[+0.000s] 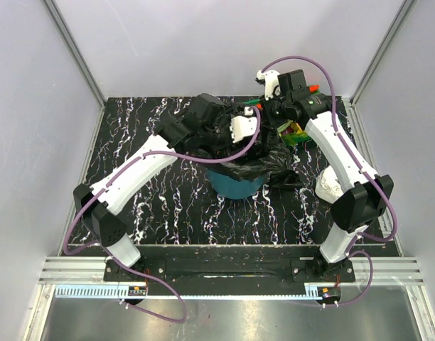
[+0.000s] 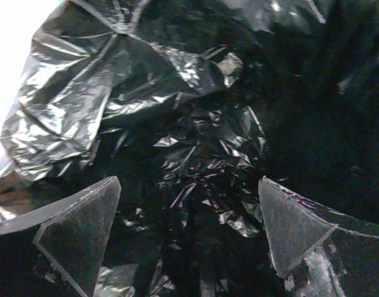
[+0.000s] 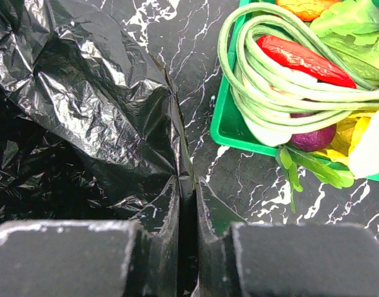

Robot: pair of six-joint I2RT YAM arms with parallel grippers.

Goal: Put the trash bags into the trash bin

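Step in hand looks like seating the thin glossy black plastic trash bags (image 1: pixel 273 168) in the round teal plastic trash bin (image 1: pixel 235 186), which stands mid-counter. The film is bunched over the bin mouth and spills over its right rim onto the black marbled counter (image 3: pixel 196 37), so it's only partly in. Right fingers (image 3: pixel 171 238) are clenched on a ridge of the film's edge, just beside the shallow green rectangular vegetable tray (image 3: pixel 222 127). Left fingers (image 2: pixel 78 241) are spread wide and grasp nothing, with crumpled film right below them. To do this well, I'd carry the right-hand pinch up and over the rim, then let go only once it's above the opening. Otherwise the slack slides back out. The left can push the loose middle down while the right feeds. Keep the push centred, because a light bucket tips or skates under a side load. Pull away from the tray, since floppy film could snag the long green beans hanging near its edge. Counts: one bin, one tray, one white crumpled plastic wad (image 1: pixel 330 186) at the right arm's base, and two arms. The bags are one tangled black mass, so I can't tell how many there are.
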